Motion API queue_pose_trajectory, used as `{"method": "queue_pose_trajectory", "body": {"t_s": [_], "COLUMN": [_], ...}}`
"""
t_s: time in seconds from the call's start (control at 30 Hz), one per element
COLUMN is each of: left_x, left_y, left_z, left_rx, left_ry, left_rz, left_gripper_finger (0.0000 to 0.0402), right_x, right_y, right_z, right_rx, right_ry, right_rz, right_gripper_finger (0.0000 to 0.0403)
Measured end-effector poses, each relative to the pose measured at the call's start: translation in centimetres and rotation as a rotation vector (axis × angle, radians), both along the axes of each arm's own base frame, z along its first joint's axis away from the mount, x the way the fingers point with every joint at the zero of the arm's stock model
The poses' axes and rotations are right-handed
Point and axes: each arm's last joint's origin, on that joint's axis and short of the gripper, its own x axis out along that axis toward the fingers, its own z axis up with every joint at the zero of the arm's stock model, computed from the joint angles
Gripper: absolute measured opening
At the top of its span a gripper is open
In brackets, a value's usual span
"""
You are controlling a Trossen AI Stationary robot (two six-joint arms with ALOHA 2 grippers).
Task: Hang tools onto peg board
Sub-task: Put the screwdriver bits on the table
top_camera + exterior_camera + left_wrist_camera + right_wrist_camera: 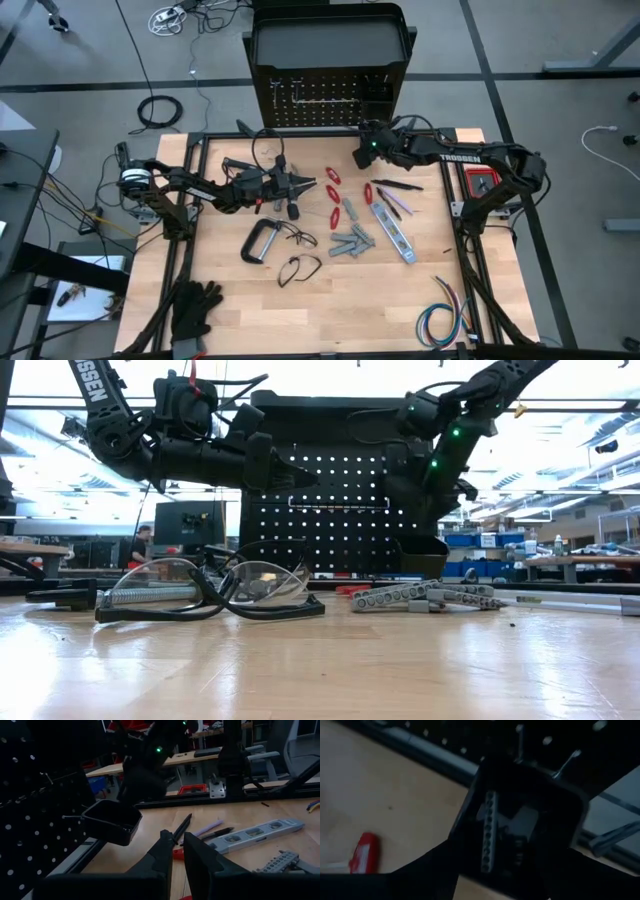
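The peg board [325,95] stands upright at the table's far edge, with a small black bin [520,825] on its front at the lower right. Grey metal pieces [489,830] lie inside the bin. My right gripper [507,849] hovers open just above and in front of the bin, slanting down, and holds nothing. My left gripper [178,842] hangs level over the table's left middle and points toward the right. Its fingers are almost together, with nothing between them. A black C-clamp [258,242], red-handled tools [335,190], a silver flat bar [395,232] and more grey pieces [352,243] lie flat on the table.
Two pairs of clear safety glasses [300,268] lie near the table's middle. Black gloves [195,305] sit at the near left corner and a coloured wire bundle [445,320] at the near right. Silver hooks [320,95] stick out of the board. Thin dark pens [395,190] lie right of the red tools.
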Motion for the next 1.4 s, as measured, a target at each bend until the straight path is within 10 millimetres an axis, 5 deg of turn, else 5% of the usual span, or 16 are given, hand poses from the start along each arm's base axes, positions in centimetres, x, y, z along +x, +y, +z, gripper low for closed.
{"method": "queue_pose_trajectory", "body": {"t_s": [0.43, 1.4], "left_x": [0.0, 0.0], "left_y": [0.0, 0.0], "left_z": [0.0, 0.3], "left_rx": [0.000, 0.006], "left_ry": [-0.002, -0.030], "left_rz": [0.000, 0.000], "left_gripper_finger": [0.0047, 0.0047], "right_x": [0.7, 0.1], "right_y": [-2.4, -3.2], "right_z": [-2.7, -3.2], "right_rx": [0.021, 0.109], "right_ry": [-0.002, 0.038], "right_rz": [-0.070, 0.045], "right_gripper_finger": [0.0247, 0.0242]}}
